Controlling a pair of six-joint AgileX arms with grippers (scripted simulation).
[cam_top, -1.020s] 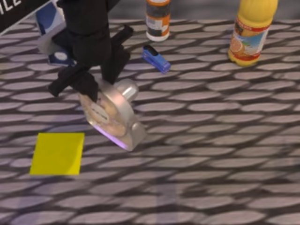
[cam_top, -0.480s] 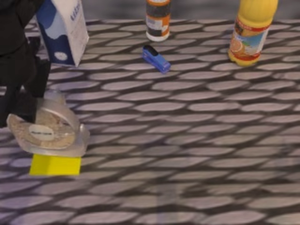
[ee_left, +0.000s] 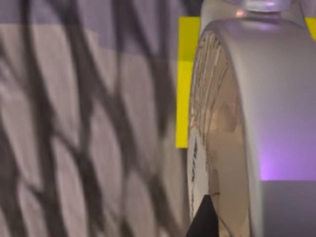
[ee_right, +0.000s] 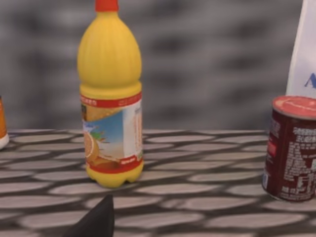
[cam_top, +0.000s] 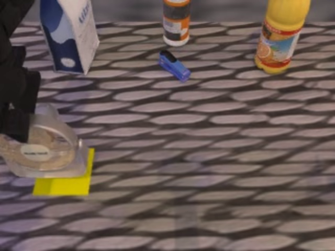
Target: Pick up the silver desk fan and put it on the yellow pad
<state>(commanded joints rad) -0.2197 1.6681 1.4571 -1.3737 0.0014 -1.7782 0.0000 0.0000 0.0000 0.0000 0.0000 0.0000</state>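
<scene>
The silver desk fan (cam_top: 44,149) hangs at the table's left edge with its pale round face turned up toward the top camera. My left gripper (cam_top: 21,125) is shut on the fan's back edge. In the top view the fan covers the far part of the yellow pad (cam_top: 63,184). I cannot tell whether it touches the pad. In the left wrist view the fan (ee_left: 266,113) fills one side, a black fingertip (ee_left: 205,219) lies against its face, and a strip of the yellow pad (ee_left: 186,79) shows beyond it. My right gripper (ee_right: 140,231) is out of the top view.
At the back stand a blue-and-white carton (cam_top: 70,31), an orange-labelled can (cam_top: 176,22) and a yellow-orange juice bottle (cam_top: 280,34). A blue stapler (cam_top: 174,66) lies in front of the can. The right wrist view shows the juice bottle (ee_right: 111,98) and a dark red can (ee_right: 294,148).
My left gripper has carried the fan from the table's middle to the left, over the pad. In the last half second it moved slightly further left, uncovering the pad's right edge.
</scene>
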